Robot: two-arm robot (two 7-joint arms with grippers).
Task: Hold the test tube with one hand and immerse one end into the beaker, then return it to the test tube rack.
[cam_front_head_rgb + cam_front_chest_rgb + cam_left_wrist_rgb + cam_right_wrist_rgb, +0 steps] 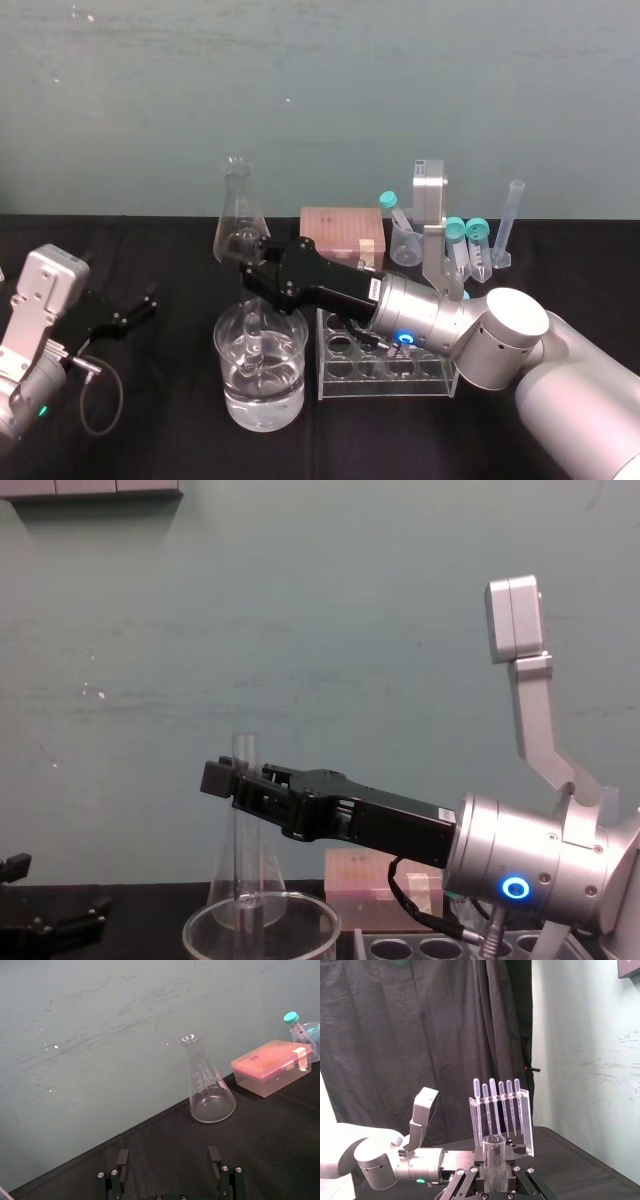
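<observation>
The right end effector (232, 780) clamps the test tube (494, 1157) upright over the beaker (232, 390), which holds water. The tube's lower end reaches down inside the glass, near the front of the black-covered desk (170, 425). The test tube rack (385, 388) stands just beside the beaker, on its right, under the reaching arm. A conical flask (238, 215) and a pink tip box (340, 232) sit behind. The left end effector (140, 303) sits at the desk's left side, fingers spread apart.
</observation>
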